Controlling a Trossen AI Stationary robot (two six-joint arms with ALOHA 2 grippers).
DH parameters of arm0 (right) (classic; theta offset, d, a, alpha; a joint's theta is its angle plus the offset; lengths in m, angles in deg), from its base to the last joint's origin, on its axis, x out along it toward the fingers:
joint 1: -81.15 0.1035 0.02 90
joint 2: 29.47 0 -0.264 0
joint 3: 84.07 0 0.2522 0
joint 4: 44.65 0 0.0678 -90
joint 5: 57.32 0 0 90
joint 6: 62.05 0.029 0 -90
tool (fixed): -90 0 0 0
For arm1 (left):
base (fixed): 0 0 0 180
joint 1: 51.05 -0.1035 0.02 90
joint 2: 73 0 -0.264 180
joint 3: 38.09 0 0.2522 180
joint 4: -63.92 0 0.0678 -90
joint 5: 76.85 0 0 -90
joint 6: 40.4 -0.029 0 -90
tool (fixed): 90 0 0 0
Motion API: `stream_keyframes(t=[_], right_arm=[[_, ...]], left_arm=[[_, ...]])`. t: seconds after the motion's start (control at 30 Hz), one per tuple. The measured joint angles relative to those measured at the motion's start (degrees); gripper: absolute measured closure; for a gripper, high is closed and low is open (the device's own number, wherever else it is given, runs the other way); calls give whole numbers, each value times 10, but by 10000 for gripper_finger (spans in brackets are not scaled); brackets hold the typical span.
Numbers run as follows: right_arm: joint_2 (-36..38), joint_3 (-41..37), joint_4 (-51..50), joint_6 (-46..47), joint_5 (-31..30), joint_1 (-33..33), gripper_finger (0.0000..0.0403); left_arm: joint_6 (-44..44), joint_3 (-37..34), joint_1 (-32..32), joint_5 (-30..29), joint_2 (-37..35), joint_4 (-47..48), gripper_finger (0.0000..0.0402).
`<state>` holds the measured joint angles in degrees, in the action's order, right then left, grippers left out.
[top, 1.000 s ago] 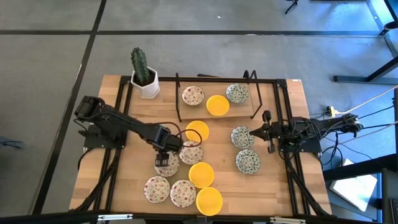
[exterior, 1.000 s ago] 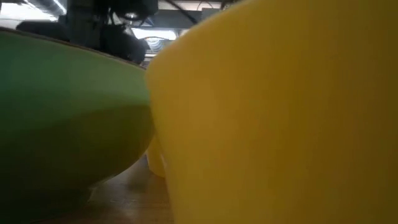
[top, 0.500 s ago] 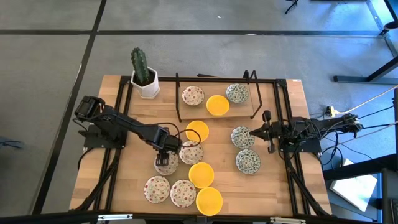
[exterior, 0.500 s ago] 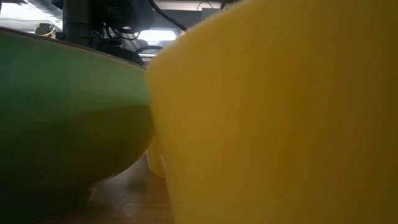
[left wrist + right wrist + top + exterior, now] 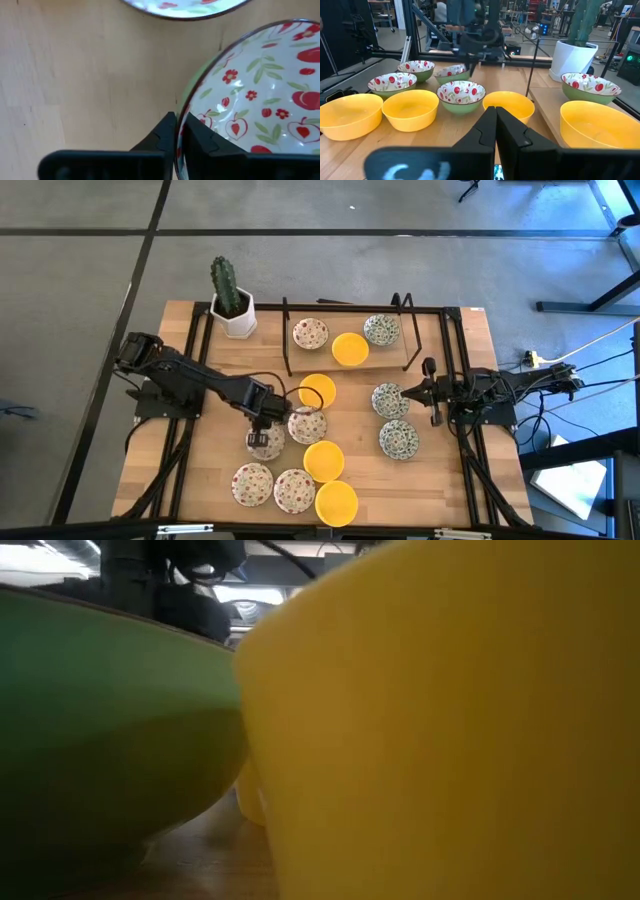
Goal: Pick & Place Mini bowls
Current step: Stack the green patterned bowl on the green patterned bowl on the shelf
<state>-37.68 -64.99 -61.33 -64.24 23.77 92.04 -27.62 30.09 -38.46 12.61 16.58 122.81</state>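
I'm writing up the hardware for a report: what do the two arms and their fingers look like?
Both arms are black and jointed, with black cables looped along them. The left gripper and right gripper each end in two slim, dark, angular fingers. More cables trail off the table behind the right arm.

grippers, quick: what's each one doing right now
Left gripper: shut on the rim of a red-patterned bowl.
Right gripper: shut, holding nothing, waiting at the table's right side.
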Motion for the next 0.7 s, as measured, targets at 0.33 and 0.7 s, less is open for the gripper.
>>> stream_keyframes(t=[0.33,0.7], right_arm=[[0,0,-6,0,0,0,395],[0,0,-13,0,0,0,395]], left_arm=[[-5,-2,18,-101,-211,28,395],[40,-174,75,-84,-453,-183,395]])
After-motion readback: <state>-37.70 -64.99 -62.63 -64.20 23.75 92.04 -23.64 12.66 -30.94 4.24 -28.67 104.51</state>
